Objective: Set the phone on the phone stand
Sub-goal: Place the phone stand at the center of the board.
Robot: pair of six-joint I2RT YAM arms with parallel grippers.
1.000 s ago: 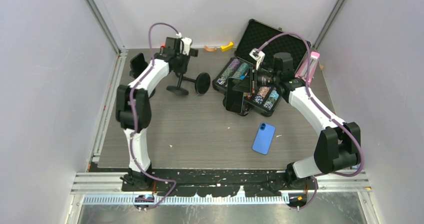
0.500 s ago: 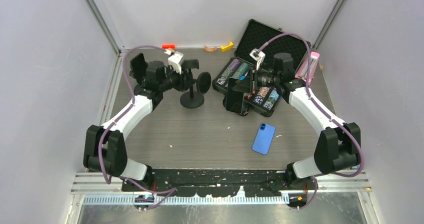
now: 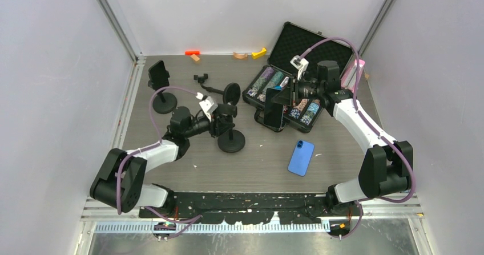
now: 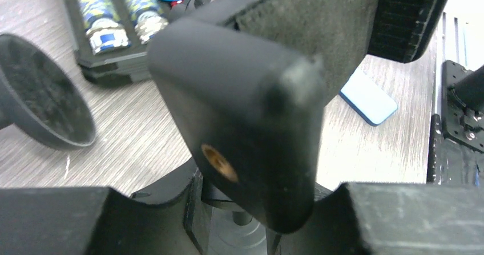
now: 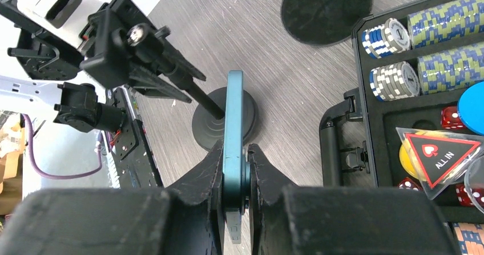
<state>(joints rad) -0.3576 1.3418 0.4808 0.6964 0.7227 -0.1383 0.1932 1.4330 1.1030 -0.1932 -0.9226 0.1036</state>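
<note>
Left pincer (image 3: 222, 120): clenched on stand (image 3: 231, 142), mid-worktop (image 3: 251, 169). Right pincer (image 5: 235, 152): grasping phone (image 5: 234, 95) edgewise, aloft beside case (image 3: 308, 41), right rear. Bare worktop lies between them. Stand's head blurred in left wrist view.

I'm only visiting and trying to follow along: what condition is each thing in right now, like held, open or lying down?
left gripper: shut on the phone stand
phone stand: upright on its base, empty
right gripper: shut on the teal phone
teal phone: held on edge, in the air
blue phone: lying flat on the table
chip case: lid open
second stand: tipped on its side
third stand: upright
</note>
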